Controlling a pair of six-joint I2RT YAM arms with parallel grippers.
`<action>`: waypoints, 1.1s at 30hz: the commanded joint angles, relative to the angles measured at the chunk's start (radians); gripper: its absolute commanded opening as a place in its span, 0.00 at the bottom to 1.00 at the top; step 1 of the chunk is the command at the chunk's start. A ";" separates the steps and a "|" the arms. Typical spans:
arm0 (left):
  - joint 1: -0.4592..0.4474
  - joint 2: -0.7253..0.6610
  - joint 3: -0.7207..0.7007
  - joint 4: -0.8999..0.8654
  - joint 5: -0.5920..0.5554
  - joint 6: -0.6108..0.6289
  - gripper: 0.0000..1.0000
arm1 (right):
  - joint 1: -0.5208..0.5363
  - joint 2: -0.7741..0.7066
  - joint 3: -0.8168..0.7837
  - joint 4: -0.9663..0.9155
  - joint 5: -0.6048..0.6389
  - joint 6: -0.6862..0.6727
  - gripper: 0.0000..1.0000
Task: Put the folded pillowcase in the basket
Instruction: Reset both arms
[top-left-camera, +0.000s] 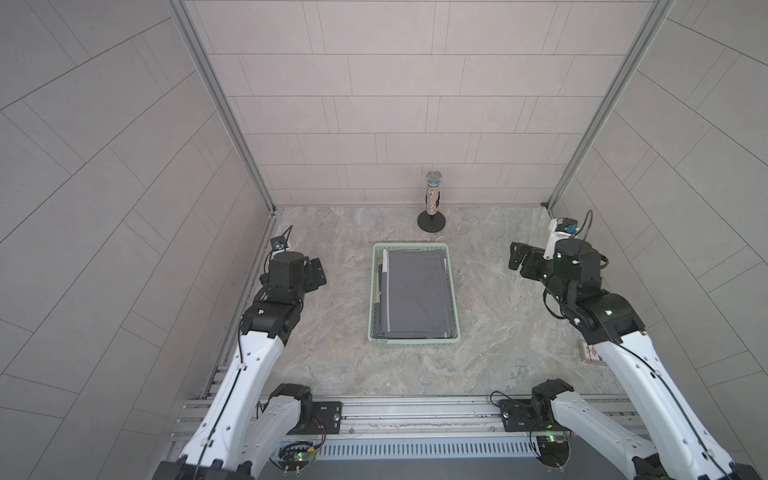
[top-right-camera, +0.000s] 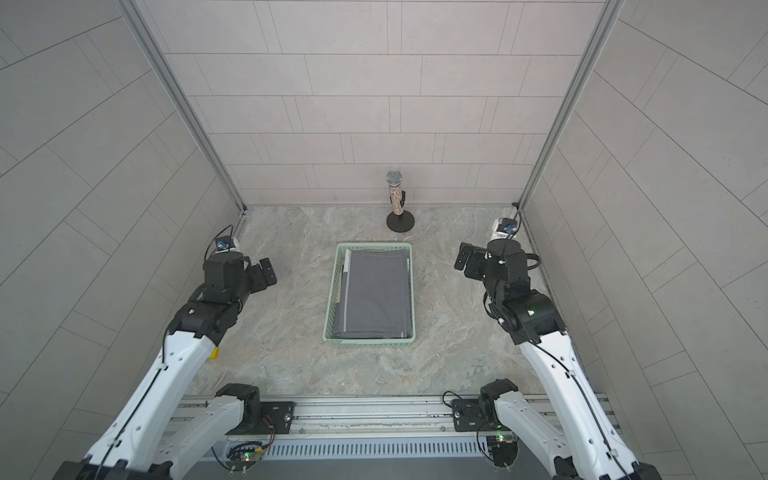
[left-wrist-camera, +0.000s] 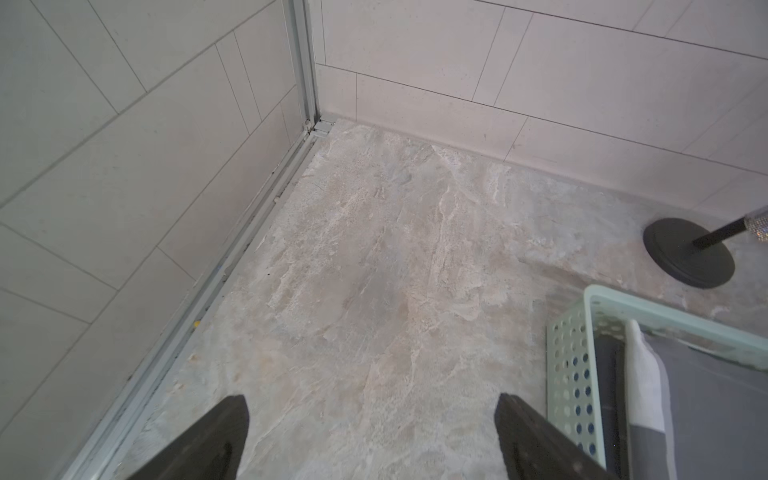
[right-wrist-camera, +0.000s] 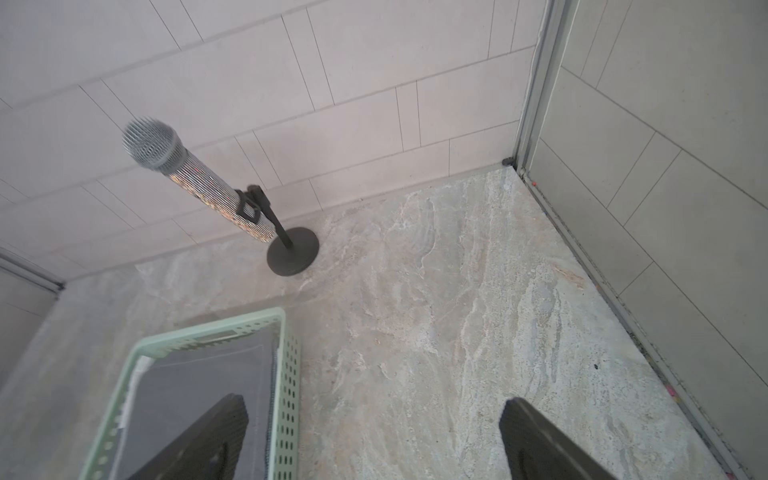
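Observation:
The mint-green basket (top-left-camera: 415, 341) (top-right-camera: 368, 341) stands in the middle of the marble table. The folded grey pillowcase (top-left-camera: 417, 291) (top-right-camera: 374, 295) lies flat inside it, a white inner edge showing along its left side. My left gripper (top-left-camera: 316, 274) (top-right-camera: 266, 274) hovers open to the left of the basket, apart from it. My right gripper (top-left-camera: 523, 259) (top-right-camera: 468, 261) hovers open to the right. In the left wrist view the left gripper (left-wrist-camera: 372, 403) is empty over bare table, beside the basket (left-wrist-camera: 569, 365) and pillowcase (left-wrist-camera: 715, 407). The right gripper (right-wrist-camera: 374, 405) is empty too, with both fingers to the right of the basket (right-wrist-camera: 286, 374) and pillowcase (right-wrist-camera: 195, 382).
A glittery microphone (top-left-camera: 433, 195) on a black round-based stand is behind the basket near the back wall. A small red-and-white box (top-left-camera: 590, 353) lies at the right table edge under my right arm. Tiled walls close in on three sides.

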 joint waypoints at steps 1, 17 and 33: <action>0.078 0.097 -0.109 0.248 0.158 0.007 1.00 | -0.002 0.031 -0.116 0.112 0.103 -0.077 1.00; 0.083 0.498 -0.418 1.140 -0.068 0.161 1.00 | -0.170 0.258 -0.624 1.008 -0.136 -0.409 1.00; 0.036 0.576 -0.474 1.301 -0.092 0.209 1.00 | -0.199 0.657 -0.662 1.528 -0.031 -0.395 1.00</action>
